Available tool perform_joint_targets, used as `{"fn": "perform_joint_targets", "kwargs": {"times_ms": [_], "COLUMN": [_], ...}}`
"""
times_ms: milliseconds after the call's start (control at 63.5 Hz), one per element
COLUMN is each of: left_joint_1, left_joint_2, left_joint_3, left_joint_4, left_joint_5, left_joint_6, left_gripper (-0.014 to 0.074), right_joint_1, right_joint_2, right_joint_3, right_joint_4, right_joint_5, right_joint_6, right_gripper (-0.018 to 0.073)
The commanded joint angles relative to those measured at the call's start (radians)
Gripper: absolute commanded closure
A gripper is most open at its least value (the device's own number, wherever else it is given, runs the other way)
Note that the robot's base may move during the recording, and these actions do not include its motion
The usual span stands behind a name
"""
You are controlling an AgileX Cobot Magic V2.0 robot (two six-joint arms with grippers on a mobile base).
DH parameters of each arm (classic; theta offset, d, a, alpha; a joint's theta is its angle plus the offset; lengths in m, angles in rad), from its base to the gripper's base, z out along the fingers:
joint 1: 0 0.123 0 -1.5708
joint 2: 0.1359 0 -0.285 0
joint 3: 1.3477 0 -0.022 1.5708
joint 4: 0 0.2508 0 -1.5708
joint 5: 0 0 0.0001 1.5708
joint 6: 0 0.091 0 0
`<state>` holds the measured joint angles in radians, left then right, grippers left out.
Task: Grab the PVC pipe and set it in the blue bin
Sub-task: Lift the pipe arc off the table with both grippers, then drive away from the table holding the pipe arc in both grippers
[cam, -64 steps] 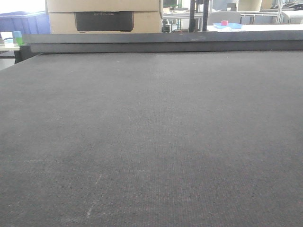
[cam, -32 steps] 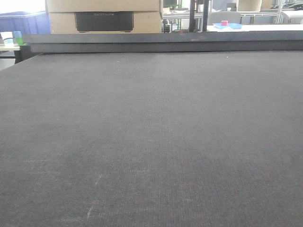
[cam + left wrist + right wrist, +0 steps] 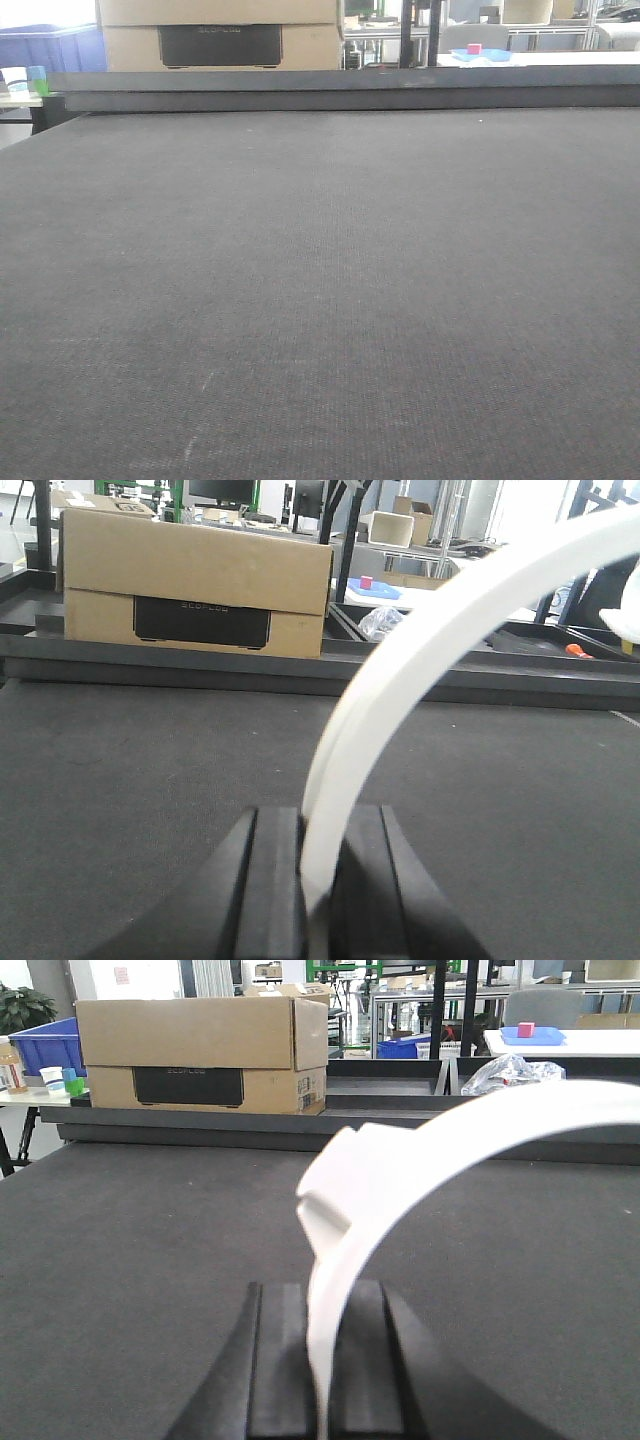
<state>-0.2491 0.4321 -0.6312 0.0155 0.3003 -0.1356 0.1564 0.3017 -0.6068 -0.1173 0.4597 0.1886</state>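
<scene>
In the left wrist view, my left gripper [image 3: 318, 815] is shut on a white curved strip [image 3: 420, 650] that arcs up and to the right out of frame. It may be the wall of the PVC pipe, but I cannot tell. In the right wrist view, my right gripper [image 3: 325, 1290] is shut on a similar white curved strip [image 3: 430, 1150] with a notch near its left end. A blue bin [image 3: 50, 48] stands beyond the table's far left corner; it also shows in the right wrist view [image 3: 45, 1045]. Neither gripper shows in the front view.
A dark felt table [image 3: 320, 300] with a raised rail [image 3: 340, 88] along its far edge. A cardboard box [image 3: 220, 35] stands behind the rail, also seen from the left wrist [image 3: 195, 595]. A blue tray with a red cube [image 3: 480, 54] sits on a far white table.
</scene>
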Motion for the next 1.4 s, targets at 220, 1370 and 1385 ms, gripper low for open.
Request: {"fn": "perform_joint_targets", "kwargs": {"times_ms": [220, 1370, 1385], "left_joint_1": [-0.008, -0.008, -0.008], "left_joint_2": [-0.008, -0.008, -0.008], "left_joint_3": [0.0, 0.0, 0.0], "left_joint_4": [0.001, 0.001, 0.001], "left_joint_5": [-0.034, -0.034, -0.034], "left_joint_6": [-0.009, -0.009, -0.009], "left_gripper": [0.0708, 0.0708, 0.0708], "right_joint_1": [0.003, 0.003, 0.003], "right_joint_2": [-0.005, -0.005, -0.005], "right_joint_3": [0.002, 0.002, 0.002], "right_joint_4": [-0.014, -0.014, -0.014], "right_joint_5": [-0.027, -0.027, -0.027], "right_joint_6": [-0.007, -0.007, -0.007], "right_gripper": [0.0727, 0.0727, 0.0727]}}
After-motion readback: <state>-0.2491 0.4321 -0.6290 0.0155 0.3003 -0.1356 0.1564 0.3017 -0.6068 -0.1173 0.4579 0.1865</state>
